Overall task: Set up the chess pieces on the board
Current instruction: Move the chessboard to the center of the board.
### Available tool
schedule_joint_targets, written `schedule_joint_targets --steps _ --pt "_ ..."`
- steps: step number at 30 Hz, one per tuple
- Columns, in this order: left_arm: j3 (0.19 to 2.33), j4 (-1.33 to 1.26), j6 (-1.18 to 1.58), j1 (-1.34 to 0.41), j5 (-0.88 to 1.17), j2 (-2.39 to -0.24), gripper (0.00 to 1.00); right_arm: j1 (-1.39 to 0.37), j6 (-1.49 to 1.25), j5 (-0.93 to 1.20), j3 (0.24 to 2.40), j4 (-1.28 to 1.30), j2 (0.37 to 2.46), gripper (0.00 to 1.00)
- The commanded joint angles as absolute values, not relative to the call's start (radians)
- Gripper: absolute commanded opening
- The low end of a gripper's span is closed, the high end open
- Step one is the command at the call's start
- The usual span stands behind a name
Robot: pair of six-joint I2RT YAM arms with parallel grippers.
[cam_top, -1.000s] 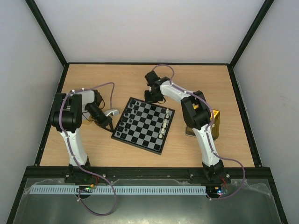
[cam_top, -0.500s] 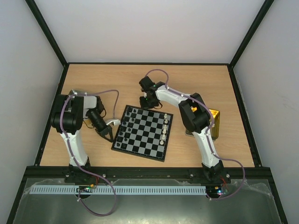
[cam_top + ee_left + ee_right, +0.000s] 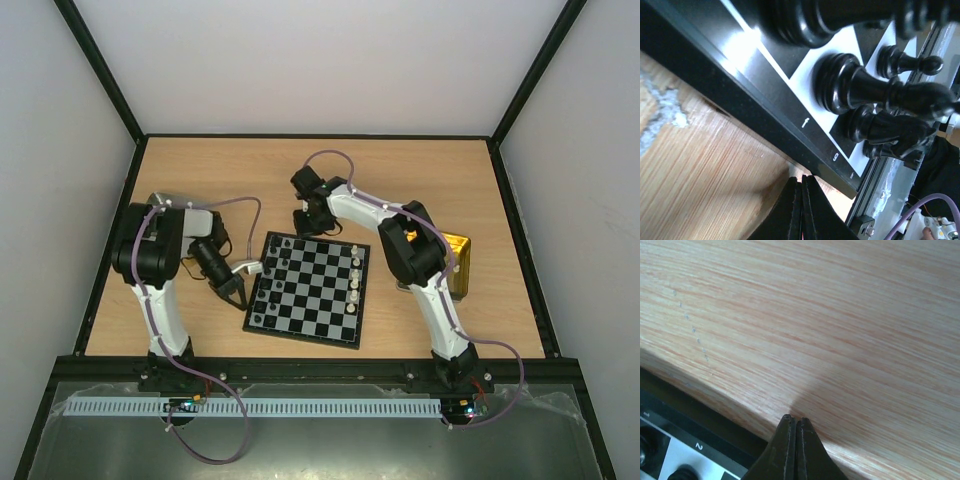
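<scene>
The board (image 3: 305,300) has swung round since a second ago. It lay plainly askew then; now its sides run almost parallel to the tabletop's edges, and it sits a little closer to the near edge, roughly midway between the left and right edges. Both arms have moved with it. The left gripper (image 3: 238,295) has come down along the board's left rim towards the near-left corner, and the right gripper (image 3: 303,224) has slid left to the far-left corner.

Both grippers are clenched, finger against finger, with nothing between them. From its wrist camera, the left gripper (image 3: 801,185) points at the wood just beside the glossy black rim (image 3: 740,105), where small white letters f and g are printed. I cannot tell whether it touches the rim. The right gripper (image 3: 796,422) hangs over bare wood just off the rim, with numerals 1 and 2 showing on that rim.

The black pieces (image 3: 266,275) stand in files along the board's left side. They are shiny, lathe-turned shapes with ringed bases (image 3: 840,85). The white pieces (image 3: 354,272) line the right side. The checks are black and pale silver.

The tabletop (image 3: 840,315) is light, fine-grained wood, with a whitish scuff (image 3: 662,112) beside the board. A gold tray (image 3: 460,250) sits towards the right edge, partly hidden behind the right arm. Lilac cables (image 3: 335,158) loop over both arms.
</scene>
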State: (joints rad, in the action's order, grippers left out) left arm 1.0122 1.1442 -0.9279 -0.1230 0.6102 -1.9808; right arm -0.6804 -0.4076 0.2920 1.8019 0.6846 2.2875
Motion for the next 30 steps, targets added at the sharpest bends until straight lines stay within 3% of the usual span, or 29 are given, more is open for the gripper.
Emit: schedule_joint_targets --steps 1,8,21,30 --pt "0.982 1.112 -0.934 -0.134 0.632 -1.957 0.02 -0.687 -0.421 0.189 1.853 0.755 2.308 0.02" --pt "0.954 1.059 -0.909 -0.118 0.577 -1.944 0.02 -0.643 -0.495 -0.039 1.931 0.790 2.163 0.02" --pt "0.976 1.064 -0.920 -0.045 0.595 -1.935 0.02 -0.597 -0.755 -0.229 1.125 0.620 1.545 0.02" --pt "0.979 1.053 -0.895 -0.044 0.609 -1.933 0.02 -0.530 -0.813 -0.123 0.894 0.526 1.464 0.02"
